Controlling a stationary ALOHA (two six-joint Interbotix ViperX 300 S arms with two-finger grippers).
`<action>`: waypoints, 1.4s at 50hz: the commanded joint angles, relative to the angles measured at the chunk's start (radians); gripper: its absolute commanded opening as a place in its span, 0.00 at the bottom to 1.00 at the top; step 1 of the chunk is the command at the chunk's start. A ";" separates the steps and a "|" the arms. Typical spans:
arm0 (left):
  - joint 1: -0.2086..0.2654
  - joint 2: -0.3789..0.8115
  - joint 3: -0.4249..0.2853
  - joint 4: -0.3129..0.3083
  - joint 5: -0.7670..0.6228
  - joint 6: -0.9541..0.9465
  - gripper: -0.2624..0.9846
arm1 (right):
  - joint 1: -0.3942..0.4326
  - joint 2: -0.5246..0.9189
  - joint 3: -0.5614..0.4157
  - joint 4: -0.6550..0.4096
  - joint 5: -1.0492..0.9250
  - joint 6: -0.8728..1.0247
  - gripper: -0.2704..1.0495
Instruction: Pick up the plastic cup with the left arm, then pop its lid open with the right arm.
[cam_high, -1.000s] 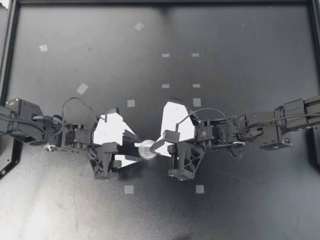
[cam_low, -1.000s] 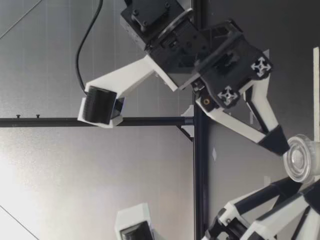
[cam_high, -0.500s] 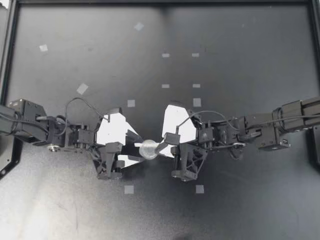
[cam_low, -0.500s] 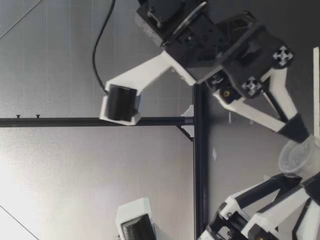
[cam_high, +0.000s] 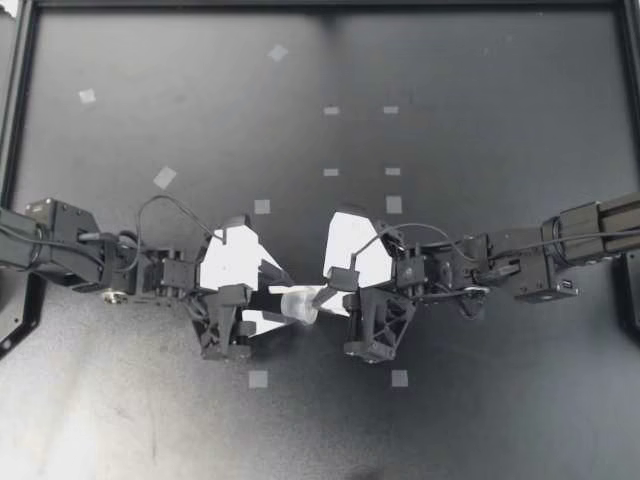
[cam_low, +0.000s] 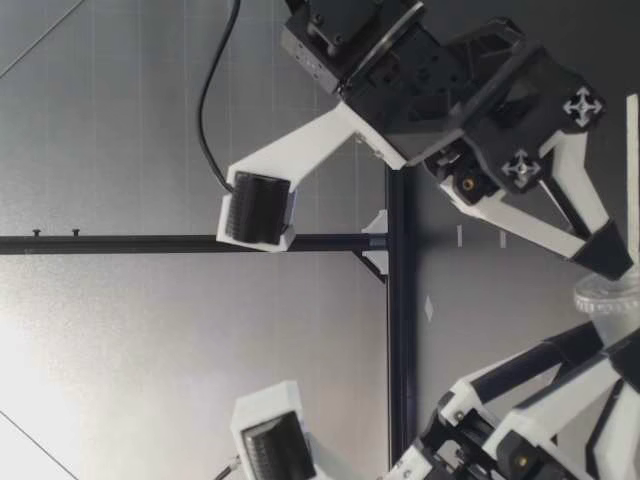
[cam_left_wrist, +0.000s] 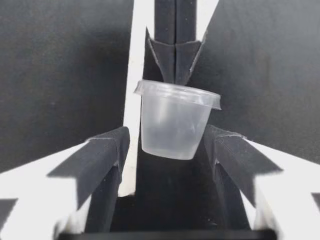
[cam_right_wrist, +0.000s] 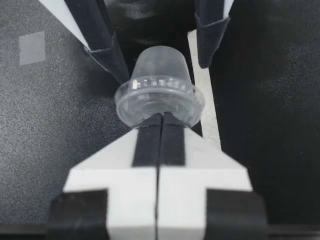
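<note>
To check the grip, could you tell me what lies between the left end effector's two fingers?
The clear cup, pressed at its rim by the right end effector; the left wrist view shows it best.

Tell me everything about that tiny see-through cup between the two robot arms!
The cup is small, made of clear, slightly cloudy plastic, with a flat lip round its mouth and walls that narrow toward the base. It looks empty. It lies tipped on its side, mouth toward my right tool, whose shut fingers press against the lip. My left tool is open, with one finger on each side of the cup's body, not clamping it.
</note>
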 joint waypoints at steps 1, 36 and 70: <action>-0.009 -0.009 -0.020 0.000 0.002 0.000 0.69 | 0.002 -0.015 -0.011 0.000 -0.008 0.000 0.15; -0.018 0.020 -0.063 0.003 0.074 0.015 0.51 | 0.002 -0.028 -0.003 0.000 -0.008 0.002 0.15; -0.017 -0.278 0.117 -0.003 -0.330 0.106 0.34 | -0.020 -0.397 0.250 0.077 -0.169 0.324 0.64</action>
